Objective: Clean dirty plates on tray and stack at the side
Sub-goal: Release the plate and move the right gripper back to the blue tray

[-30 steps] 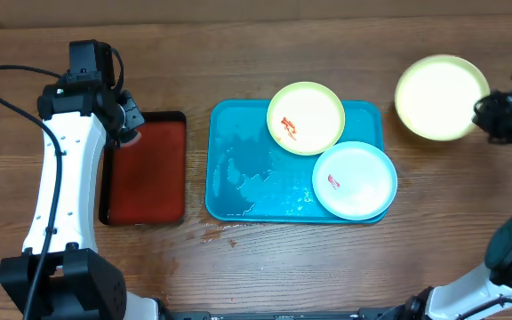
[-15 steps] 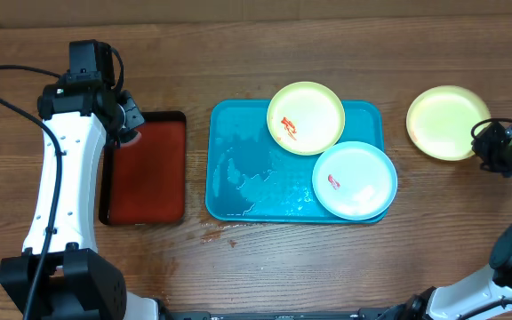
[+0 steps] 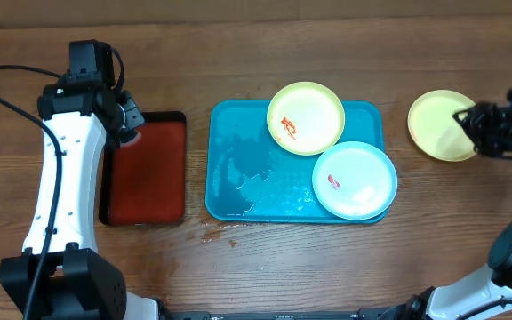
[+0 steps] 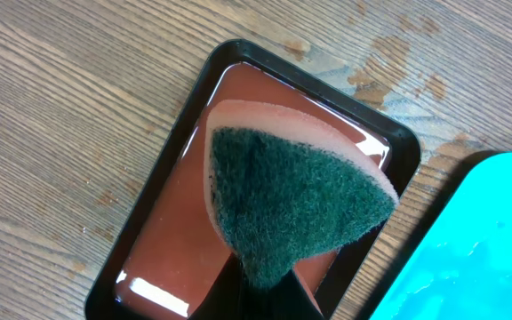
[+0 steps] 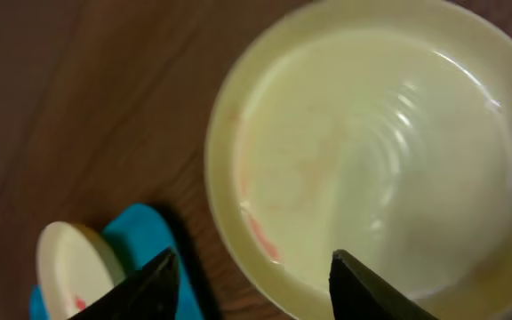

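The turquoise tray [image 3: 238, 169] lies mid-table. A pale yellow-green plate [image 3: 306, 117] with a red smear rests on its far edge, and a pale blue-white plate [image 3: 355, 180] with a small smear sits at its right end. Another yellow-green plate [image 3: 434, 124] lies flat on the wood, to the right of the tray. My right gripper [image 3: 468, 123] stands open over that plate's right rim. In the right wrist view the plate [image 5: 372, 151] shows a faint red streak, and its rim passes between the spread fingers [image 5: 154, 284]. My left gripper [image 4: 265, 284] is shut on a green-faced sponge [image 4: 292, 200].
A red tray with a black rim [image 3: 145, 169] lies left of the turquoise tray, with the sponge held over its far end. A film of water lies on the left half of the turquoise tray. Small wet spots [image 3: 220, 236] mark the wood at its near edge.
The yellow-green plate at the right came down onto the table and my right gripper opened off it. The left arm and sponge stayed still.
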`<action>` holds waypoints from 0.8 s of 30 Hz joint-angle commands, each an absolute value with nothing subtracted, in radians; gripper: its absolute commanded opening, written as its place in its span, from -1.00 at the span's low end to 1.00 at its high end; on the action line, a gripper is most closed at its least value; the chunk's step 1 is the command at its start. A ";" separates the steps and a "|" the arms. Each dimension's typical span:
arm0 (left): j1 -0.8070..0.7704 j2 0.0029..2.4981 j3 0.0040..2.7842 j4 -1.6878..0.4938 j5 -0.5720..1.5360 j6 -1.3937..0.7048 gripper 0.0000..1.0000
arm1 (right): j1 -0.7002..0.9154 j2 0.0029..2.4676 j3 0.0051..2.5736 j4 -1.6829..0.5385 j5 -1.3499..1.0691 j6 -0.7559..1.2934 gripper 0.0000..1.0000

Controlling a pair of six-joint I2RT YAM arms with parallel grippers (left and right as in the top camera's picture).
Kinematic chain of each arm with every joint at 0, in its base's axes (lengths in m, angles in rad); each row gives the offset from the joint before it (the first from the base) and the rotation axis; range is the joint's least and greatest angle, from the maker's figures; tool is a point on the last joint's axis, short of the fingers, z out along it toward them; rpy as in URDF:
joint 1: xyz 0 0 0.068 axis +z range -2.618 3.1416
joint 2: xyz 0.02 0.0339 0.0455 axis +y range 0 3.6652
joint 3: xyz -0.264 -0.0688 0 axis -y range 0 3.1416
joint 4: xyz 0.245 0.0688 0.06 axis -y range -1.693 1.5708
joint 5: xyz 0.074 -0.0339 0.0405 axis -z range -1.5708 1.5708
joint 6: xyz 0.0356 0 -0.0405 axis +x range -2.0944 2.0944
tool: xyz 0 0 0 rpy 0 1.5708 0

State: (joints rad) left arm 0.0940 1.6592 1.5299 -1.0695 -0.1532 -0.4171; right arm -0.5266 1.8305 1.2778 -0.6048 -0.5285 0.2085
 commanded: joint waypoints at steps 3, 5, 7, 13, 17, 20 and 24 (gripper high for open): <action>0.101 1.664 1.522 -1.055 -0.160 -0.427 -0.91 | -0.366 1.795 1.353 -0.582 -0.605 0.144 0.26; 0.100 1.664 1.522 -1.049 -0.153 -0.427 -0.92 | -0.301 1.796 1.351 -0.572 -0.540 0.144 0.26; 0.099 1.664 1.522 -1.044 -0.142 -0.427 -0.91 | -0.229 1.798 1.348 -0.561 -0.460 0.144 0.26; 0.098 1.664 1.522 -1.039 -0.133 -0.427 -0.91 | -0.004 1.840 1.348 -0.544 -0.274 0.127 0.27; 0.098 1.664 1.522 -1.039 -0.133 -0.427 -0.91 | 0.099 1.905 1.348 -0.487 -0.141 0.125 0.29; 0.098 1.664 1.522 -1.040 -0.133 -0.427 -0.92 | 0.137 1.946 1.348 -0.427 -0.127 0.096 0.29; 0.098 1.664 1.522 -1.041 -0.133 -0.427 -0.92 | 0.175 1.992 1.348 -0.359 -0.131 0.030 0.29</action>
